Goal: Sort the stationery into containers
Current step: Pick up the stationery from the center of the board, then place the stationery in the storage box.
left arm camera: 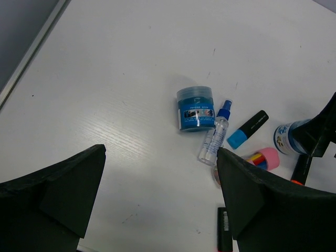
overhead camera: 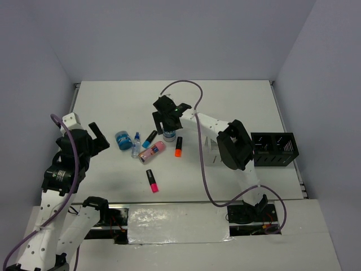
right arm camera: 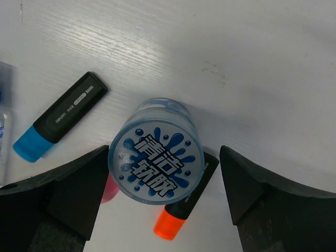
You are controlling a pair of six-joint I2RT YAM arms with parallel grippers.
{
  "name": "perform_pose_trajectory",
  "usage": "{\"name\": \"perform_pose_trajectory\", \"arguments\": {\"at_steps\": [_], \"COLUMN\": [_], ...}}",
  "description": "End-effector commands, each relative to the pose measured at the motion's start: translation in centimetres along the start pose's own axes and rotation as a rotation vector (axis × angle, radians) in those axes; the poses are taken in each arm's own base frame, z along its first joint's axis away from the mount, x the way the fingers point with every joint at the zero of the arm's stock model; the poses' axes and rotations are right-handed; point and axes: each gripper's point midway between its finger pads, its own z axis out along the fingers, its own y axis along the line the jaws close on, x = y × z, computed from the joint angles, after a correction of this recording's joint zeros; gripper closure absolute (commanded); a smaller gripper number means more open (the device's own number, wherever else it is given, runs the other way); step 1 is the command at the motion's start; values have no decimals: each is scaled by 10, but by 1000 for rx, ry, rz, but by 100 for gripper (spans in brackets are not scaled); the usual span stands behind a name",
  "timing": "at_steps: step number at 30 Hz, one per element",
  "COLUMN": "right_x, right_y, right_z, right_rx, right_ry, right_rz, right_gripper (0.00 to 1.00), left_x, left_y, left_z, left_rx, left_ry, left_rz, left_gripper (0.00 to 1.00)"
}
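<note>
My right gripper (overhead camera: pixel 167 125) is open and hangs over the round grey-blue tin (overhead camera: pixel 168 136). In the right wrist view the tin (right arm camera: pixel 156 163) stands between the open jaws (right arm camera: pixel 164 150), its dotted lid facing up, with the left finger close to its side. The orange marker (right arm camera: pixel 184 207) lies beside it. Blue marker (overhead camera: pixel 149 139), pink tube (overhead camera: pixel 152 152), clear bottle (overhead camera: pixel 136 144) and blue jar (overhead camera: pixel 122 140) lie to the left, and the pink marker (overhead camera: pixel 152 180) lies nearer. My left gripper (overhead camera: pixel 98 137) is open and empty, left of the jar (left arm camera: pixel 195 108).
The black mesh box (overhead camera: pixel 273 149) stands at the right. The white slatted organizer (overhead camera: pixel 210 148) stands beside it, mostly hidden behind my right arm. The table's left edge (left arm camera: pixel 31 50) runs close to my left gripper (left arm camera: pixel 160 150).
</note>
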Motion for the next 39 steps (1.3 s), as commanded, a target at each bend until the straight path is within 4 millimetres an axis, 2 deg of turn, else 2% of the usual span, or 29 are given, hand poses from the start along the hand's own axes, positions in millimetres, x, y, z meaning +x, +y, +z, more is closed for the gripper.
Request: {"name": "perform_pose_trajectory", "arguments": {"at_steps": [1, 2, 5, 6, 8, 10, 11, 12, 13, 15, 16, 18, 19, 21, 22, 23, 24, 25, 26, 27, 29, 30, 33, 36, 39], "right_x": [-8, -6, -6, -7, -12, -25, -29, -41, -50, -62, -80, -87, -100, -99, -100, -88, -82, -71, -61, -41, -23, -8, 9, 17, 23], "right_y": [9, 9, 10, 9, 8, 8, 8, 10, 12, 12, 10, 2, -8, -29, -41, -52, -68, -72, -88, -99, -120, -130, -147, -158, -162], "right_z": [6, 7, 9, 9, 3, -9, -15, -23, -44, -68, -104, -130, -164, -181, -197, -199, -211, -203, -217, -211, -217, -224, -241, -254, -255], "right_rx": [-40, -39, -40, -38, -35, -53, -55, -71, -112, -151, -190, -206, -210, -154, -129, -93, -54, -35, 4, 41, 94, 99, 90, 91, 81], "right_ry": [-27, -24, -25, -28, -46, -90, -107, -156, -194, -266, -343, -418, -498, -512, -531, -486, -488, -449, -447, -410, -410, -421, -465, -492, -483], "right_rz": [16, 15, 17, 18, 19, 25, 35, 48, 52, 69, 87, 98, 120, 128, 139, 132, 154, 144, 164, 166, 208, 223, 260, 275, 274], "right_gripper": [11, 12, 30, 42, 55, 83, 100, 100, 100, 100, 100, 100, 100, 100, 100, 100, 100, 100, 100, 100, 100, 100, 100, 100, 100], "left_x": [-8, -9, -8, -8, -8, -7, -7, -7, -7, -7, -7, -6, -6, -5, -6, -6, -6, -5, -6, -6, -6, -6, -5, -4, -4], "left_y": [-6, -6, -6, -6, -6, -7, -7, -7, -7, -8, -8, -8, -9, -9, -9, -9, -10, -10, -10, -10, -10, -11, -13, -14, -15], "left_z": [1, 1, 1, 1, 1, 2, 2, 2, 2, 2, 2, 3, 3, 3, 3, 3, 3, 3, 2, 2, 2, 2, 3, 5, 6], "left_rx": [25, 26, 27, 29, 31, 31, 32, 32, 33, 36, 36, 39, 41, 41, 42, 43, 47, 46, 49, 52, 53, 58, 63, 66, 65], "left_ry": [-31, -33, -32, -33, -30, -27, -25, -25, -26, -25, -25, -21, -22, -19, -20, -19, -19, -18, -20, -20, -22, -22, -15, -8, -2], "left_rz": [-3, -4, -3, -3, -1, 2, 2, 2, 2, 3, 2, 4, 4, 6, 4, 6, 5, 6, 6, 6, 6, 7, 11, 17, 18], "left_gripper": [1, 1, 1, 1, 1, 1, 1, 1, 1, 1, 1, 1, 1, 1, 1, 1, 1, 1, 1, 1, 1, 1, 1, 1, 1]}}
